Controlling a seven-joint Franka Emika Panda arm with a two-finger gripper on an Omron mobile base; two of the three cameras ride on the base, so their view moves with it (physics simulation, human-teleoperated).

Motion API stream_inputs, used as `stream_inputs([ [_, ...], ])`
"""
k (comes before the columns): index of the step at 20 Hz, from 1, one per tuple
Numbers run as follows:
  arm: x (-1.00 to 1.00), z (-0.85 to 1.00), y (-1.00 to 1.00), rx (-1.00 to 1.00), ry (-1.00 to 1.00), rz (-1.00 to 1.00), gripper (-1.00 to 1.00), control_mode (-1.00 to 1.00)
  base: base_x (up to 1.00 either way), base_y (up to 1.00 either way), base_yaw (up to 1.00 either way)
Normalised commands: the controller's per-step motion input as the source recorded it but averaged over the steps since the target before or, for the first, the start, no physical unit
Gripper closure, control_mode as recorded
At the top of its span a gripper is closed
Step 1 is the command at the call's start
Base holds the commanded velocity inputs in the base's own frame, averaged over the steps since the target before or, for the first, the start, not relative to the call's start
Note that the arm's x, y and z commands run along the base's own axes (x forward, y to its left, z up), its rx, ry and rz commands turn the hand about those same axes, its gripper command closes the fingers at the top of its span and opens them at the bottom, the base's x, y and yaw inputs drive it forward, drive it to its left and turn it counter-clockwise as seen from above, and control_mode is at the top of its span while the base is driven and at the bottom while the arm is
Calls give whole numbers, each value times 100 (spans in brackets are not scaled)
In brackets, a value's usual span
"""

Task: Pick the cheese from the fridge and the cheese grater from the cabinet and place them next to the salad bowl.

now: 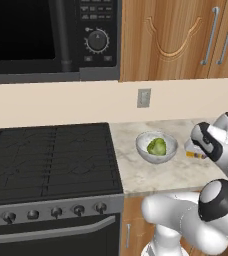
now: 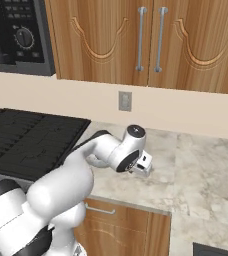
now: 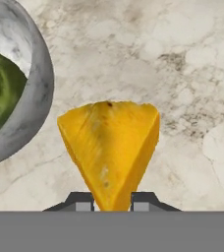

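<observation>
Arm (image 2: 61,185) folded forward and low, wrist (image 2: 128,150) bent downward. Gripper (image 3: 112,202) clamped on the cheese (image 3: 111,150), one dark fingertip (image 3: 82,201) at each side of its narrow end.

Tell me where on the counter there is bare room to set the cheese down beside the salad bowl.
Bare marble lies right of the salad bowl, under the cheese that the end effector grips. The counter stays bare further right, up to the wall with the outlet. The strip between bowl and stove is tighter; the arm crowds the front edge.
</observation>
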Motion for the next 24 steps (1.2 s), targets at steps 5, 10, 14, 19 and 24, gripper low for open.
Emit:
stream_inputs([
  [5, 6, -23, -8, 0, 0, 0, 100, -100, 0, 0, 0],
  [10, 4, -21, -5, 1, 0, 0, 100, -100, 0, 0, 0],
  [14, 10, -15, 0, 3, 0, 0, 100, -100, 0, 0, 0],
  [19, 6, -10, 0, 3, 0, 0, 100, -100, 0, 0, 0],
  [24, 14, -13, 0, 0, 0, 0, 100, -100, 0, 0, 0],
])
